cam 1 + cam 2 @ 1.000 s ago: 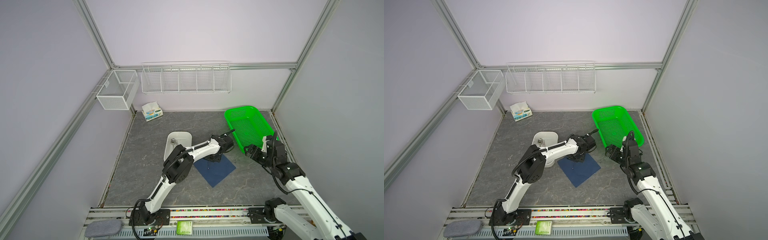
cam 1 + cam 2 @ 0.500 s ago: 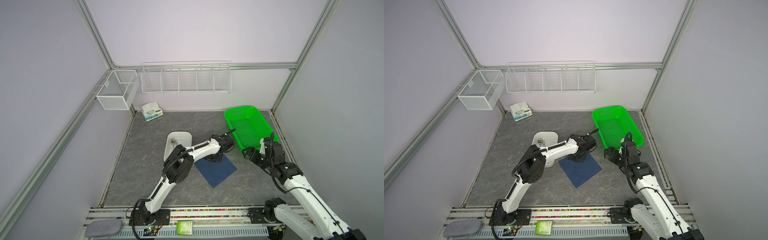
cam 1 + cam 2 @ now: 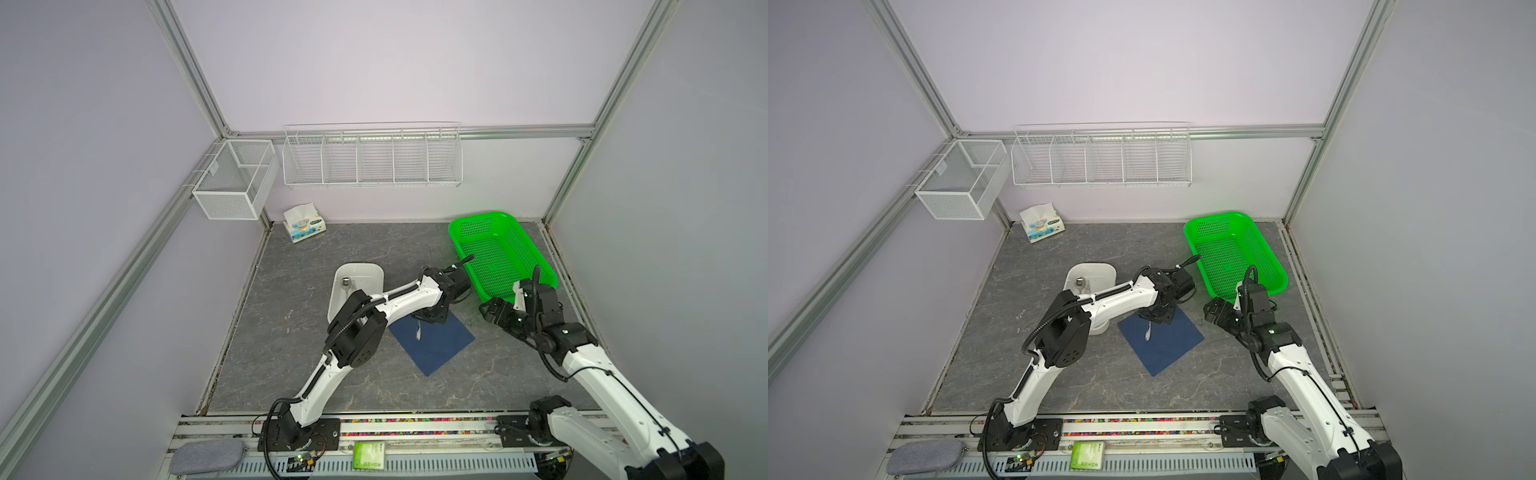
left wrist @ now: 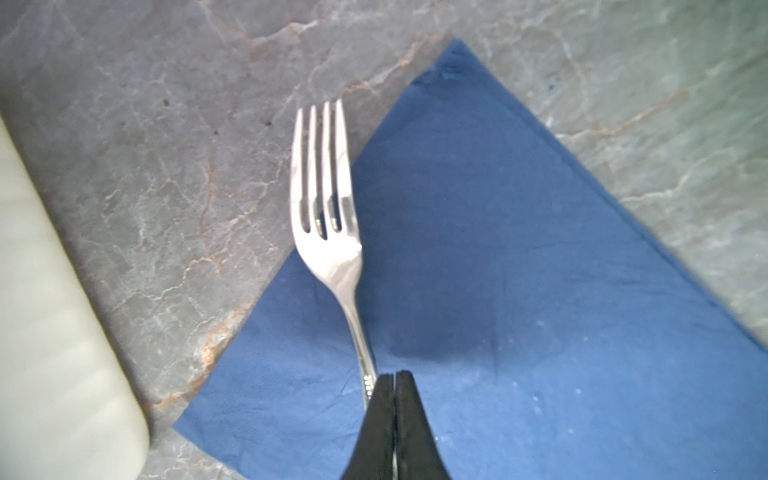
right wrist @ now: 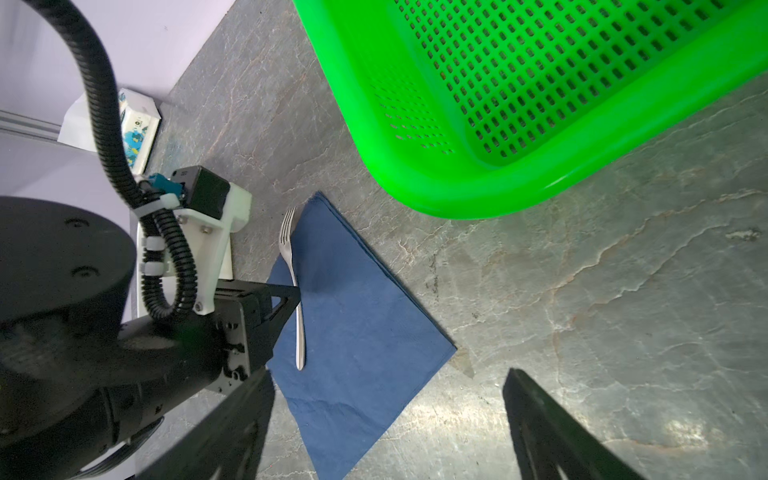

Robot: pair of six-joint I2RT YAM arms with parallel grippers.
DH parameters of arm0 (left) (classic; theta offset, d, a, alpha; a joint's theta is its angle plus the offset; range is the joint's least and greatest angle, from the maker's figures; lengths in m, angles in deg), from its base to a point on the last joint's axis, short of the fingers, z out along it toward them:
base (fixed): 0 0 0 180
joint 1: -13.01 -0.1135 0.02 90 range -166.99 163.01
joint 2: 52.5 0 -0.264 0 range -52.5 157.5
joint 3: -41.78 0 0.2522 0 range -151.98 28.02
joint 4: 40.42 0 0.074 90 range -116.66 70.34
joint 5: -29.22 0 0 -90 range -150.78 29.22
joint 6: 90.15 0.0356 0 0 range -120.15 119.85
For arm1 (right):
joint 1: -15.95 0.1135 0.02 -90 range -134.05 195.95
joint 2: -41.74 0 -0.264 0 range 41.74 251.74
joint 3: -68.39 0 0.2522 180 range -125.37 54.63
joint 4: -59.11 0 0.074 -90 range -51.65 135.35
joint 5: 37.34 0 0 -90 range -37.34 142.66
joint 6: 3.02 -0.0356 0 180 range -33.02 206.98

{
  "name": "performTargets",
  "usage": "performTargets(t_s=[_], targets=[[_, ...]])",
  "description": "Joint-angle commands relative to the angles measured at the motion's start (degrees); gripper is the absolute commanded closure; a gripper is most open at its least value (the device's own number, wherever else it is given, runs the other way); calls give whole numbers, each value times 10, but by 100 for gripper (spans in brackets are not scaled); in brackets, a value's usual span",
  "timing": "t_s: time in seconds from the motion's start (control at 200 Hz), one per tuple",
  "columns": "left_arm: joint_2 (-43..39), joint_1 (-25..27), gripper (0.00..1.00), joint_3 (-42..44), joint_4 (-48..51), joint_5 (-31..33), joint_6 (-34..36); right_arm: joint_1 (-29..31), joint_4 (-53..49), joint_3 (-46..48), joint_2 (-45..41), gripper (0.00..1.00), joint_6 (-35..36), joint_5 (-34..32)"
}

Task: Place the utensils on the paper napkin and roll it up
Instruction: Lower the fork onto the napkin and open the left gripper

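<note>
Fork (image 4: 328,232) is down on the paper napkin (image 4: 498,291): handle flat on the navy sheet, tines poking past the napkin's edge onto the grey marbled tabletop (image 4: 145,166). That is the edge facing the white tray (image 4: 41,311). The napkin lies flat and unrolled, sitting like a diamond in both top views, and there the fork (image 3: 418,332) shows as a thin bright sliver on the blue. Over the handle sits the left gripper (image 4: 394,376), black fingertips pinched together with no gap and nothing between them. The handle slides out of sight beneath those tips, and I cannot tell whether they touch it. From the right wrist view the fork (image 5: 293,282) runs along the tray-side edge of the napkin (image 5: 365,332), with the tip of the left gripper (image 5: 295,293) at mid-handle. On the napkin's opposite side hangs the right gripper (image 5: 388,374), jaws spread wide and empty, one finger over the napkin's edge and the other over bare tabletop. In a top view that gripper (image 3: 492,311) sits between the napkin (image 3: 440,349) and the green basket (image 3: 482,216). The basket stands just past the napkin's far corner, near but apart. The white tray (image 3: 361,268) lies just beside the napkin and holds a small shiny metal piece (image 3: 345,282), too small to make out. Well beyond the napkin, against the back wall, rests a tissue pack (image 3: 303,222).
</note>
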Motion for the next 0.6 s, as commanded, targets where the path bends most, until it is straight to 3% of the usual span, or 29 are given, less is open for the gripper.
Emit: performTargets(t_s=[0.0,0.22,0.595], targets=[[12,6,95,-21,24,21,-5,-3,11,10,2,11,-9,6],[-18,1,90,-11,30,72,-13,-3,12,11,3,11,-9,5],[7,-38,83,-41,28,74,9,-3,15,6,12,11,-9,13]])
